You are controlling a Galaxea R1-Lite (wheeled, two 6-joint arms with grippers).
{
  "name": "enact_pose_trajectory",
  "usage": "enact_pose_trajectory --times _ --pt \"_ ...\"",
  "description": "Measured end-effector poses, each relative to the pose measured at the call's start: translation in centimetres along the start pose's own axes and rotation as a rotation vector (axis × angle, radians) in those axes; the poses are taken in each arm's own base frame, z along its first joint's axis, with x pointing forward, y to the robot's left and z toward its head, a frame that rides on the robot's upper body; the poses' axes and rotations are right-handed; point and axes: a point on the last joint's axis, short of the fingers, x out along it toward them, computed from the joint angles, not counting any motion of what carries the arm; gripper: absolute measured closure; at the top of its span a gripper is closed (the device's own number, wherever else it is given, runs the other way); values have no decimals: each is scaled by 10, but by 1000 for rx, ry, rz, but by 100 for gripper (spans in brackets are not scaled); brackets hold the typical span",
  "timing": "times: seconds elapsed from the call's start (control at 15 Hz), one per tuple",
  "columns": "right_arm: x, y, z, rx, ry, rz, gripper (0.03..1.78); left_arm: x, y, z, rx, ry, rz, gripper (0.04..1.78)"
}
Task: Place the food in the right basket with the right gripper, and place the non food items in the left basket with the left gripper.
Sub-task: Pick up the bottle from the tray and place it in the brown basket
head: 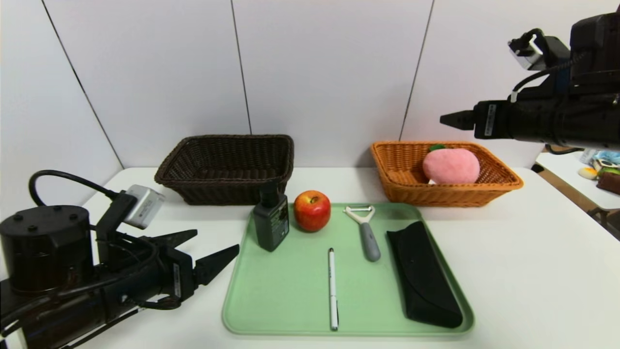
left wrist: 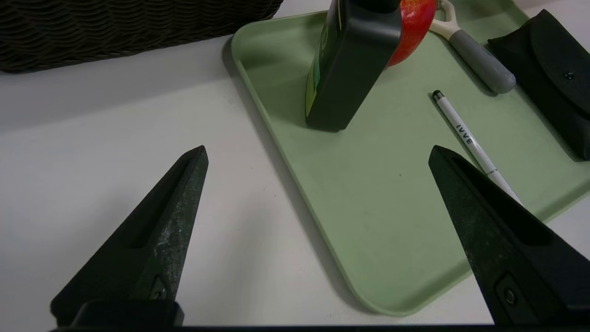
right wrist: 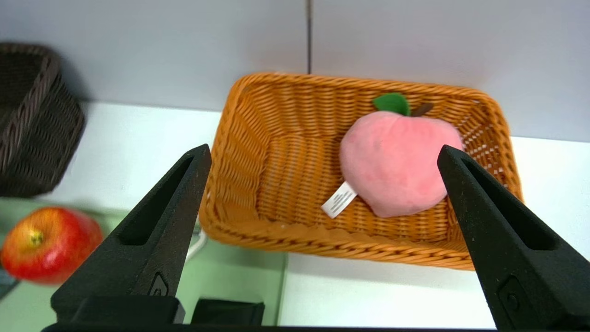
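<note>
The pink plush peach (head: 451,166) lies in the orange-tan basket (head: 402,194). The dark brown basket (head: 227,167) holds nothing I can see. On the green tray (head: 286,300) are the dark pump bottle (head: 271,223), upright, the red-yellow apple (head: 312,210) beside it, the peeler (head: 366,232), the white pen (head: 332,288) and the black glasses case (head: 422,274). My left gripper (head: 217,241) is open and empty, low by the tray's left edge (left wrist: 318,150). My right gripper (head: 448,119) is open and empty, high above the orange-tan basket's near side (right wrist: 323,148).
The wall stands right behind both baskets. A second table with small clutter (head: 600,169) is off to the right. Bare white tabletop lies right of the tray (head: 523,271) and between the tray and my left arm.
</note>
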Motion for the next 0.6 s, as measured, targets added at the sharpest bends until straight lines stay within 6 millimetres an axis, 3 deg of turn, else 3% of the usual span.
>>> enact_pose_trajectory --times 0.27,0.6 --pt "-10 15 -32 -31 16 50 12 27 -12 -17 26 -18 0 13" --pt "-14 18 -42 -35 24 63 12 46 -23 -31 41 10 -5 13"
